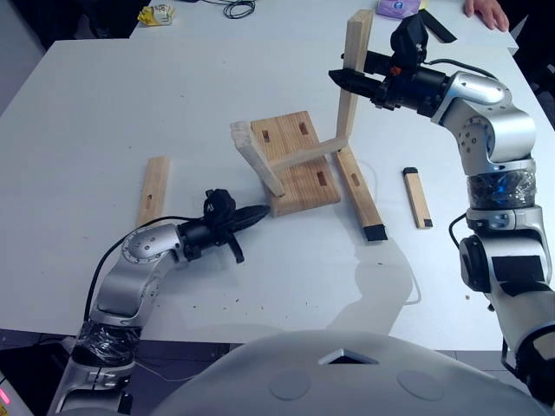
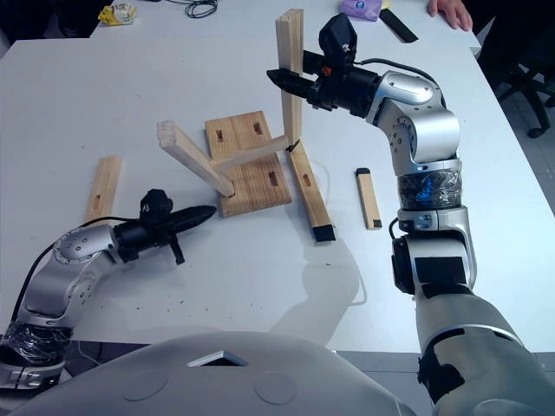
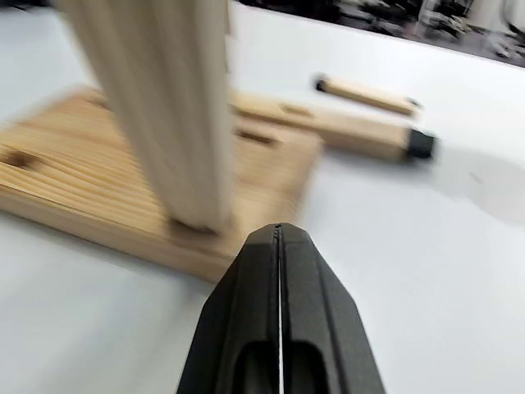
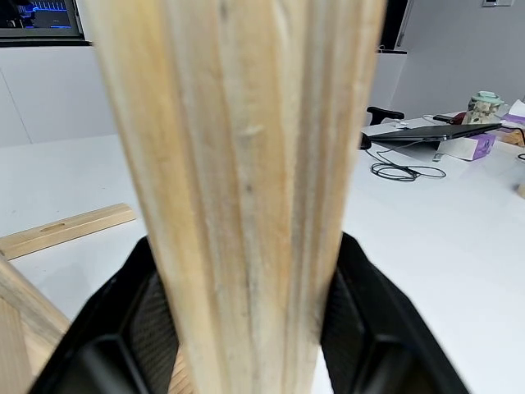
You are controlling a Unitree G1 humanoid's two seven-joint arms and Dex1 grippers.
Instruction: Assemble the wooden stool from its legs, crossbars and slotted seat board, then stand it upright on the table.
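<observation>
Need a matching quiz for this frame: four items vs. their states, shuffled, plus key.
Items
1. upright leg
2. left gripper
3. short crossbar
4. black-capped leg

States
A. lies alone on the table, farthest right
B. shut, empty, by the seat board front edge
C. clamped in the right gripper
D. lies flat along the seat board's right edge

Pairs: 1-C, 2-B, 3-A, 4-D
</observation>
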